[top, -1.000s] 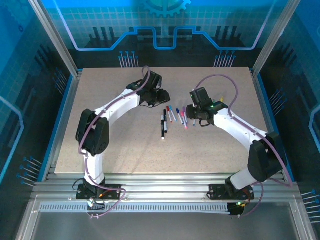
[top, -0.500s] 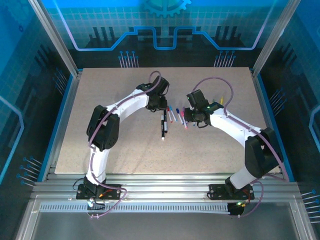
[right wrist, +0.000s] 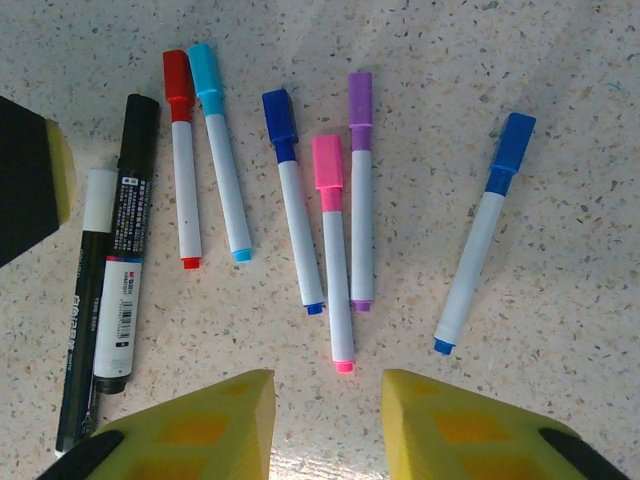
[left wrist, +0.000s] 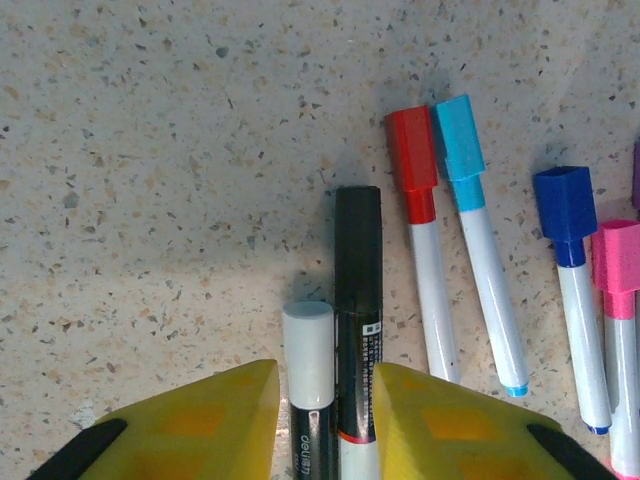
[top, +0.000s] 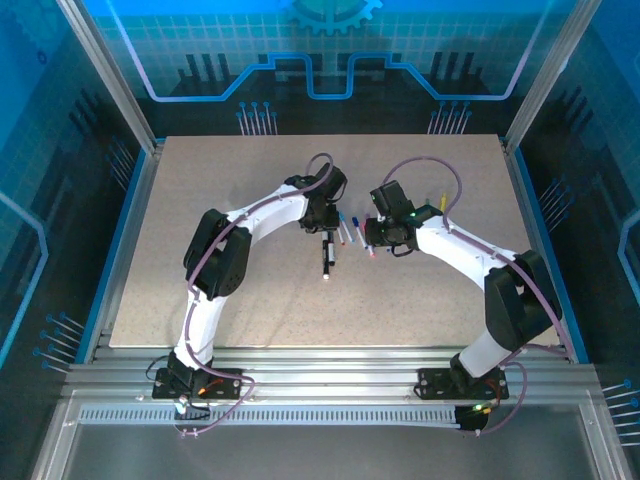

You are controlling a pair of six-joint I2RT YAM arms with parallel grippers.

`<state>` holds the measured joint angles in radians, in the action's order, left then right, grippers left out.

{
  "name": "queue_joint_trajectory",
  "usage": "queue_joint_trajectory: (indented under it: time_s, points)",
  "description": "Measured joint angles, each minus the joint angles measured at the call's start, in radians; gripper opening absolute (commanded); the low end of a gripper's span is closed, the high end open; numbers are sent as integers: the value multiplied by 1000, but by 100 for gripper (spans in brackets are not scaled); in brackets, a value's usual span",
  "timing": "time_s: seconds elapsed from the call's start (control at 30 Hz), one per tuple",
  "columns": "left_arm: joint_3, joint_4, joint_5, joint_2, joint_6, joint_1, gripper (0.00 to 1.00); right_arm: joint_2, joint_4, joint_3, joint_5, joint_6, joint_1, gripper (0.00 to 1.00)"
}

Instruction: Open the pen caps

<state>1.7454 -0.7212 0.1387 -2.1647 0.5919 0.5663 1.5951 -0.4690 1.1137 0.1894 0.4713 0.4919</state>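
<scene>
Capped pens lie in a loose row on the speckled table (top: 250, 290). My left gripper (left wrist: 326, 400) (top: 326, 218) is low over two black markers and stands open. Its yellow fingers (left wrist: 225, 420) sit close on either side of the white cap (left wrist: 308, 345) and the body below the black cap (left wrist: 357, 240). Beside them are the red cap (left wrist: 412, 160), light blue cap (left wrist: 460, 150), dark blue cap (left wrist: 565, 205) and pink cap (left wrist: 617, 255). My right gripper (right wrist: 328, 400) (top: 371, 234) is open and empty, just short of the pink pen's tail. Purple cap (right wrist: 360, 98) and another blue cap (right wrist: 514, 140) lie ahead of it.
The left gripper's finger (right wrist: 35, 170) shows at the left edge of the right wrist view, close to the markers. Blue frame rails (top: 130, 240) border the table. Bare tabletop lies in front of the pens and to both sides.
The left arm has swung right and come down over the two black markers, its jaws a little narrower. The right gripper has edged slightly left toward the pens.
</scene>
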Motion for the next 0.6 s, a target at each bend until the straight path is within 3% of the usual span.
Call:
queue_joint_trajectory:
  time_s: [0.6]
  points:
    - [-15, -8, 7, -45, 0, 2, 29, 16, 19, 0, -15, 8, 1, 35]
